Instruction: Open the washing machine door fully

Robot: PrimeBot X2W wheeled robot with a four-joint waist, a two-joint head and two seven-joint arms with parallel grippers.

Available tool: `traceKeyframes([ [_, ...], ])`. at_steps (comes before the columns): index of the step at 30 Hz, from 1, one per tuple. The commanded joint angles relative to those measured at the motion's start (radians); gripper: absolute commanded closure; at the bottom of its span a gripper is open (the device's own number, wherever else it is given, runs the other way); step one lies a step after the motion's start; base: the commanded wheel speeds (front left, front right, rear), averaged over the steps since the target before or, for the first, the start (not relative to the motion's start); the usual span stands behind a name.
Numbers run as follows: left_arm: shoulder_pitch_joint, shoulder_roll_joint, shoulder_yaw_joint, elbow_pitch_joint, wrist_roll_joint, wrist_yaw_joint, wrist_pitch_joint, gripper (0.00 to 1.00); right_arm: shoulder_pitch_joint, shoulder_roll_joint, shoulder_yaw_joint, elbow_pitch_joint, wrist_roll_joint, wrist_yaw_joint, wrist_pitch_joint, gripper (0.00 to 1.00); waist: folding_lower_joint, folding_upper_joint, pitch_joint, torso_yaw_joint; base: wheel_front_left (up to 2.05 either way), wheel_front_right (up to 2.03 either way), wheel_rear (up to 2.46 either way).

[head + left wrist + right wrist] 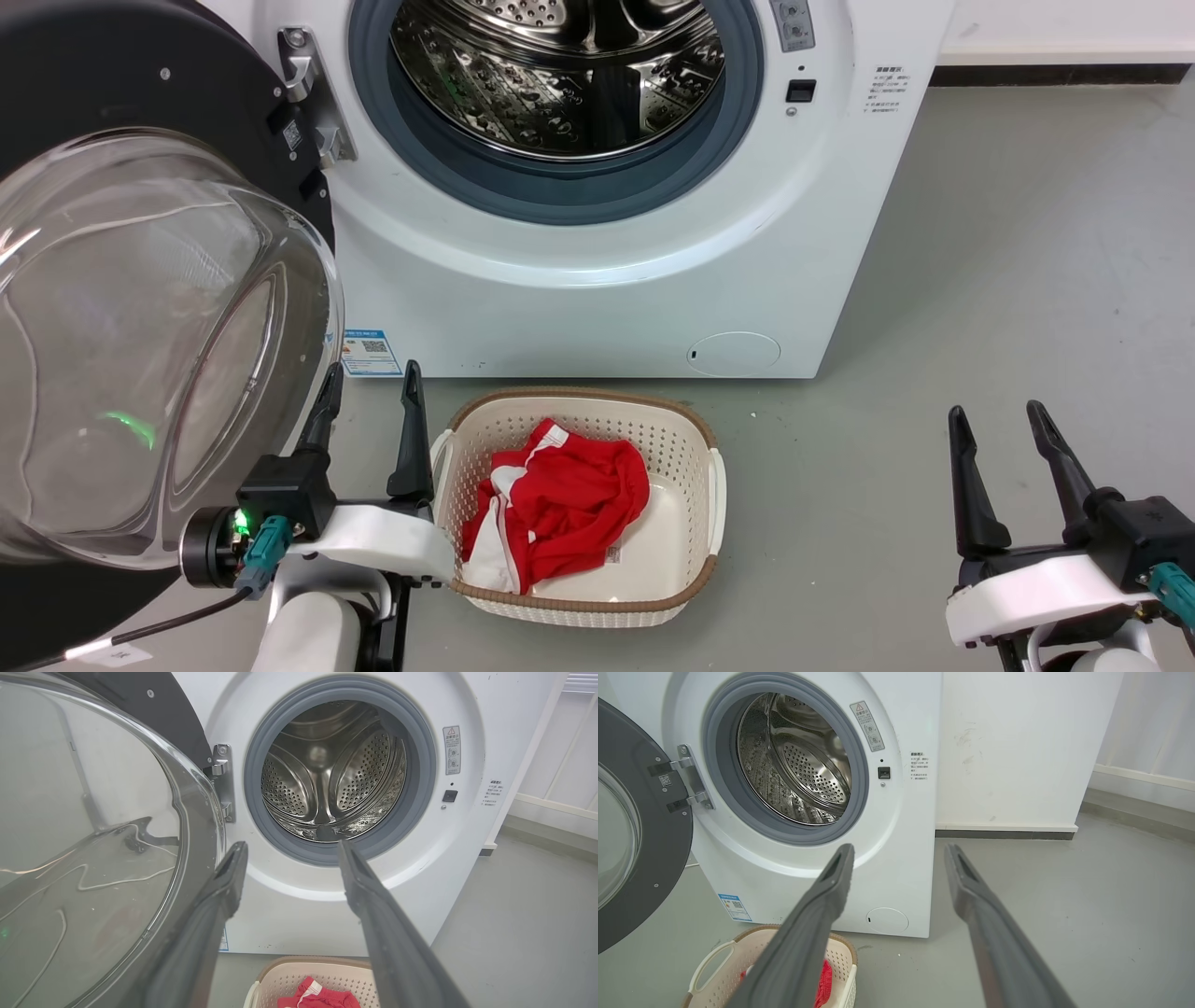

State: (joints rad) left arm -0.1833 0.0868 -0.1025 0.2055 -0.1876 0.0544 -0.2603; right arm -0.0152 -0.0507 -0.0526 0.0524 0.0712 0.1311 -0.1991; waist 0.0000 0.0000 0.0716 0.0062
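The washing machine door point(140, 327) stands swung out to the left on its hinge point(313, 103), its clear glass bowl bulging toward me; it also shows as the washing machine door point(93, 835) and the washing machine door point(640, 830). Behind it the steel drum point(560, 75) lies exposed. My left gripper point(372, 387) is open, its left finger close beside the glass bowl's lower right rim, nothing held. My right gripper point(1001, 420) is open over bare floor at the lower right, far from the door. The left gripper point(292, 851) and the right gripper point(900, 854) both show spread fingers.
A cream basket point(695, 439) with a red and white garment point(560, 504) sits on the floor before the machine, just right of my left gripper. A small round white cover point(735, 353) is low on the machine front. Grey floor point(1027, 280) stretches to the right.
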Motion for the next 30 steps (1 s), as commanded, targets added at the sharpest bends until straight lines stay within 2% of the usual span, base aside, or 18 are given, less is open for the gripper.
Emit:
traceKeyframes([
  [1, 0.008, -0.003, 0.001, -0.001, 0.006, 0.001, -0.007, 0.00, 0.000, 0.001, 0.000, -0.002, -0.001, -0.001, -0.007, 0.00, 0.0000, 0.0000, 0.001, 0.002, 0.00, 0.00, 0.00],
  [25, -0.002, -0.017, 0.021, -0.003, 0.051, -0.020, -0.007, 0.00, -0.005, 0.001, -0.009, 0.007, -0.001, -0.001, -0.011, 0.00, 0.0000, 0.0000, 0.008, 0.015, 0.00, 0.00, 0.00],
  [26, 0.000, -0.015, 0.019, -0.001, 0.046, -0.019, 0.000, 1.00, 0.000, 0.000, -0.007, 0.007, 0.000, 0.000, -0.007, 1.00, 0.0000, 0.0000, 0.008, 0.015, 0.00, 0.00, 0.00],
  [30, 0.007, -0.017, 0.027, 0.026, 0.017, -0.023, 0.015, 1.00, 0.005, 0.000, -0.003, 0.029, 0.030, 0.000, -0.004, 1.00, 0.0000, 0.0000, 0.006, 0.015, 0.00, 0.00, 0.00],
])
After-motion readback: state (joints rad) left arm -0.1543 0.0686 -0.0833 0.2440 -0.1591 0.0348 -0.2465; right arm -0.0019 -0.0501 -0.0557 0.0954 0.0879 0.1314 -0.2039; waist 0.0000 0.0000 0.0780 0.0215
